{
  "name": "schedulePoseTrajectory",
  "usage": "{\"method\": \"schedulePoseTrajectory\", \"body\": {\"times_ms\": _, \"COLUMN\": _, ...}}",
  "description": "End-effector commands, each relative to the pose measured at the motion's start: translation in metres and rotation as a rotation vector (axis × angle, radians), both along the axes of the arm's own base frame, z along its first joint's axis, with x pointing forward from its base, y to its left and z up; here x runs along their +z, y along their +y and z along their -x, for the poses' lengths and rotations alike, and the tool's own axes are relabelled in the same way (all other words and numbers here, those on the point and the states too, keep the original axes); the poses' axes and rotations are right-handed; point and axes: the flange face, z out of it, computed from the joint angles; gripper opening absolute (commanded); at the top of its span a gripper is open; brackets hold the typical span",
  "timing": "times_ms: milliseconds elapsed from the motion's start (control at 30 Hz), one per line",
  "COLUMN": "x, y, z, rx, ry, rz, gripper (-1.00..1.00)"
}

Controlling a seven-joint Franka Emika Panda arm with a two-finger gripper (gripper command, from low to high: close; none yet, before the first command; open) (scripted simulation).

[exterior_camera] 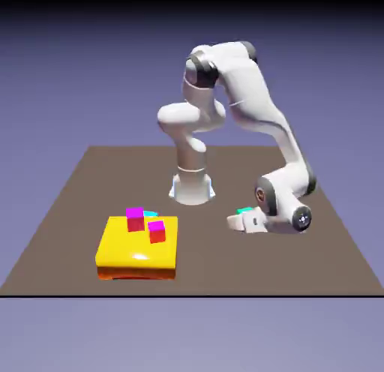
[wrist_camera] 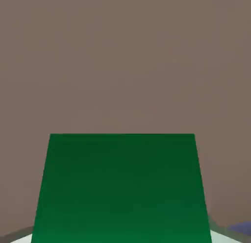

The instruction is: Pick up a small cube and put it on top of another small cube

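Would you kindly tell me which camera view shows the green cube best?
The hand view: the green cube fills its lower half, close up between the shut end effector's fingers. The exterior view shows only a small teal-green sliver beside the end effector, low over the table.

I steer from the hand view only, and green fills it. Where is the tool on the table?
Observer: Low over the table, on the exterior view's right, the tool is shut on the green cube.
Operator: And the pale cyan cube?
Observer: The cyan cube peeks out at a yellow block's far edge, toward the exterior view's left.
Operator: Anything near it?
Observer: Two magenta cubes stand on the block, right in front.
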Motion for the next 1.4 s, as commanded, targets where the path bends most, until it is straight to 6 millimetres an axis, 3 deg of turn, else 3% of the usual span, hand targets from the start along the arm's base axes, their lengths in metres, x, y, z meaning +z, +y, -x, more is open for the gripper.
{"method": "schedulePoseTrajectory", "body": {"times_ms": 0, "x": 0.002, "y": -0.017, "z": -0.005, "rx": -0.043, "ry": -0.005, "rz": 0.014, "gripper": -1.00}}
{"method": "schedulePoseTrajectory", "body": {"times_ms": 200, "x": 0.019, "y": -0.118, "z": -0.019, "rx": -0.324, "ry": -0.036, "rz": 0.077, "gripper": -1.00}}
{"method": "schedulePoseTrajectory", "body": {"times_ms": 433, "x": 0.045, "y": -0.228, "z": -0.007, "rx": -0.664, "ry": -0.069, "rz": 0.117, "gripper": -1.00}}
{"method": "schedulePoseTrajectory", "body": {"times_ms": 700, "x": 0.066, "y": -0.343, "z": 0.050, "rx": -1.163, "ry": -0.092, "rz": 0.089, "gripper": -1.00}}
{"method": "schedulePoseTrajectory", "body": {"times_ms": 867, "x": 0.069, "y": -0.406, "z": 0.111, "rx": -1.594, "ry": -0.113, "rz": 0.021, "gripper": -1.00}}
{"method": "schedulePoseTrajectory", "body": {"times_ms": 1000, "x": 0.064, "y": -0.438, "z": 0.156, "rx": -1.932, "ry": -0.141, "rz": -0.040, "gripper": -1.00}}
{"method": "schedulePoseTrajectory", "body": {"times_ms": 1100, "x": 0.052, "y": -0.449, "z": 0.195, "rx": -2.136, "ry": -0.134, "rz": -0.059, "gripper": -1.00}}
{"method": "schedulePoseTrajectory", "body": {"times_ms": 1133, "x": 0.052, "y": -0.449, "z": 0.195, "rx": -2.136, "ry": -0.134, "rz": -0.059, "gripper": -1.00}}
{"method": "schedulePoseTrajectory", "body": {"times_ms": 1267, "x": 0.008, "y": -0.411, "z": 0.182, "rx": -2.136, "ry": -0.134, "rz": -0.059, "gripper": -1.00}}
{"method": "schedulePoseTrajectory", "body": {"times_ms": 1300, "x": 0.006, "y": -0.408, "z": 0.182, "rx": -2.137, "ry": -0.134, "rz": -0.058, "gripper": -1.00}}
{"method": "schedulePoseTrajectory", "body": {"times_ms": 1333, "x": 0.006, "y": -0.408, "z": 0.182, "rx": -2.137, "ry": -0.134, "rz": -0.058, "gripper": 1.00}}
{"method": "schedulePoseTrajectory", "body": {"times_ms": 1367, "x": 0.006, "y": -0.408, "z": 0.182, "rx": -2.137, "ry": -0.134, "rz": -0.058, "gripper": 1.00}}
